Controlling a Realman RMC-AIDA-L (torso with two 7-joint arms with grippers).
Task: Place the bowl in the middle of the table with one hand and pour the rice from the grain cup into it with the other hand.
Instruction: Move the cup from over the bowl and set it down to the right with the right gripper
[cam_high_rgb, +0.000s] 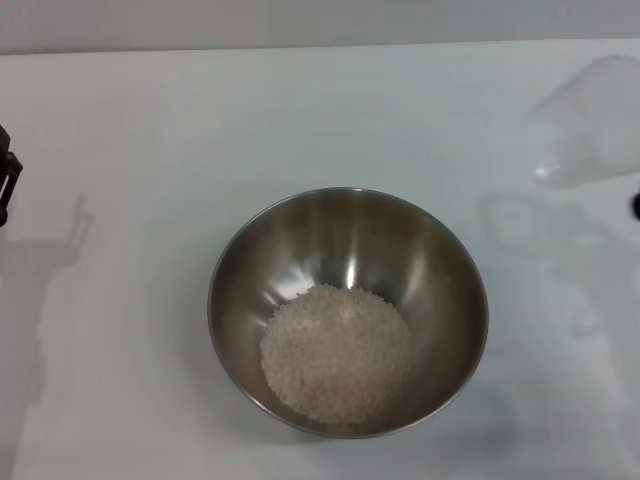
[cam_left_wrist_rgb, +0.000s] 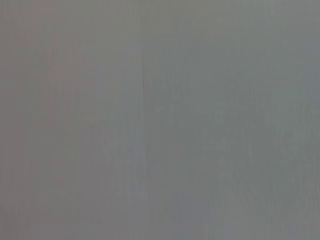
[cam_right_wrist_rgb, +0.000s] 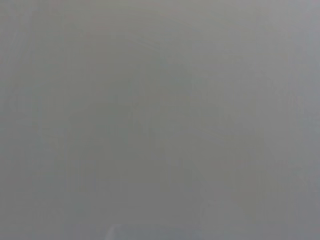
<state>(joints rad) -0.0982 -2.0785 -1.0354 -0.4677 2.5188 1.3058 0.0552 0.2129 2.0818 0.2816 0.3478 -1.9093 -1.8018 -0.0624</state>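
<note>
The bowl (cam_high_rgb: 440, 255), large and of shiny steel, stands on the white table (cam_high_rgb: 150, 130) in the middle of the head view. The rice (cam_high_rgb: 337, 352) lies in a heap on the bowl's bottom. The grain cup (cam_high_rgb: 590, 120), translucent and looking empty, hangs tilted above the table at the far right, apart from the bowl, and casts a faint shadow below itself. Only a black bit of my right gripper (cam_high_rgb: 636, 205) shows at the right edge, just under the cup. My left gripper (cam_high_rgb: 6, 182) is a dark part at the left edge, far from the bowl.
Shadows of both arms fall on the table to the left and right of the bowl. The table's far edge meets a grey wall at the top. Both wrist views show only a plain grey surface.
</note>
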